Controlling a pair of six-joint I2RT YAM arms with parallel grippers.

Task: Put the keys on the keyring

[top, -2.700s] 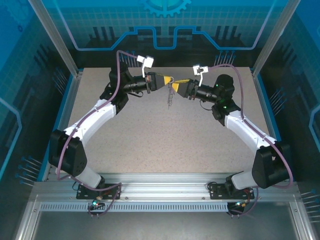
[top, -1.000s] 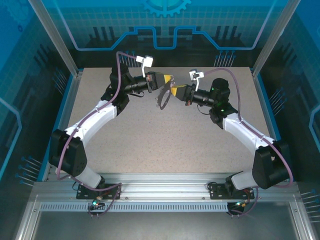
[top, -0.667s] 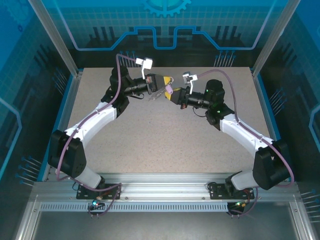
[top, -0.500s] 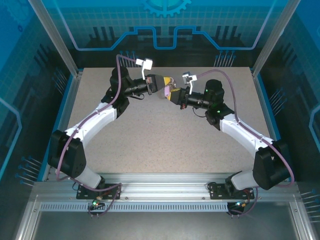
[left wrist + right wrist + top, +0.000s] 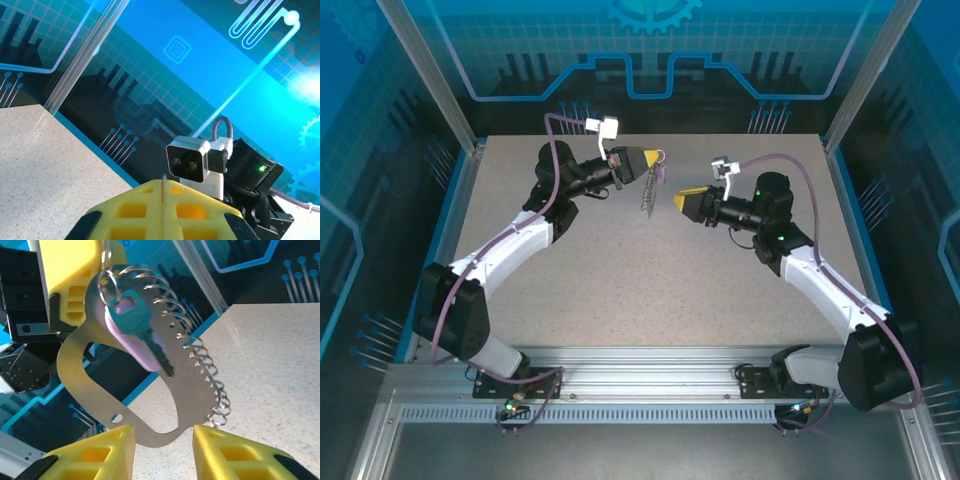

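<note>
Keyring (image 5: 75, 365) with keys (image 5: 131, 320) pinched by left gripper (image 5: 647, 161), right gripper (image 5: 681, 201) parted

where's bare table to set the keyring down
Bare: the wide middle of the table, between the left arm and right arm, down to their bases. Crowded: far centre, where the keyring hangs from the left gripper, with the right gripper close by.
</note>
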